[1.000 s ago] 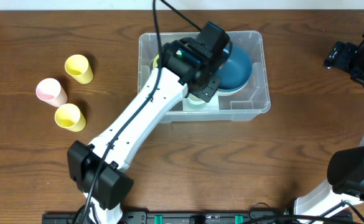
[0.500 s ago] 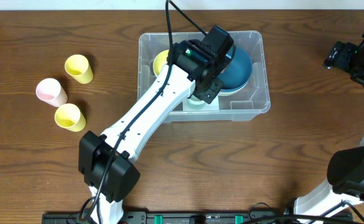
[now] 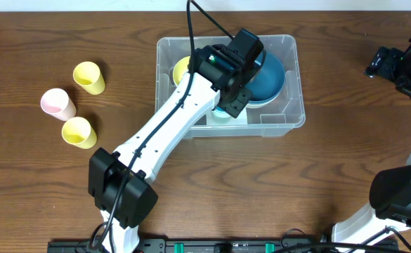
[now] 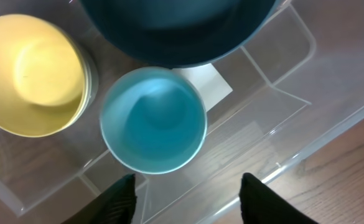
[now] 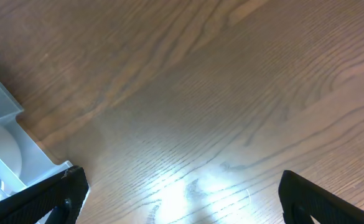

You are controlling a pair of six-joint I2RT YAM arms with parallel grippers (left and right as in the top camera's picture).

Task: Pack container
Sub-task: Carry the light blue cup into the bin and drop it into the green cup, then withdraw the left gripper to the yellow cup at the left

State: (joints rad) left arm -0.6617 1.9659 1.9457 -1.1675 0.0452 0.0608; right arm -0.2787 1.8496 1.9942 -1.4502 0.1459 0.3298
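The clear container sits mid-table, holding a dark blue bowl and a yellow bowl. My left gripper hovers over its near side. In the left wrist view a light blue cup stands upright on the container's floor, between the yellow bowl and the dark blue bowl. The left gripper is open just above and clear of the cup. My right gripper stays far right; it is open over bare table.
Two yellow cups and a pink cup lie on the table left of the container. A corner of the container shows at the left edge of the right wrist view.
The left gripper has opened and let go of the light blue cup, which now stands in the container. The right arm has not moved.
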